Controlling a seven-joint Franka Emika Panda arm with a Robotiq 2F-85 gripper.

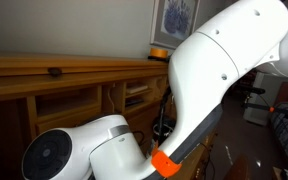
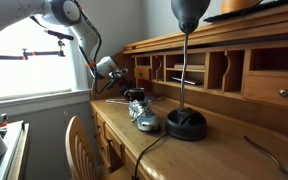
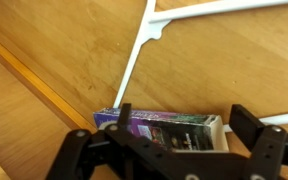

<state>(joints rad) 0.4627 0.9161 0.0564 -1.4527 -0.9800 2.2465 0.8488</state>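
Quick headcount: one arm (image 1: 224, 60) and one gripper (image 3: 164, 138) with two fingers (image 3: 256, 140). The wrist view has one box (image 3: 169, 128), plus three thin white bars (image 3: 134, 60), two of which meet near the top. In an exterior view I count one desk (image 2: 219, 155), one lamp (image 2: 187, 118), one chair (image 2: 79, 140), one window (image 2: 34, 70) and one shiny silver thing (image 2: 144, 122) on the desktop, can't tell what it is. A few drawer knobs (image 2: 281, 93) too. Cubbies (image 2: 219, 72): at least four, the rest too dark to count. In an exterior view, one framed picture (image 1: 174, 20) and one orange bowl (image 1: 160, 52).
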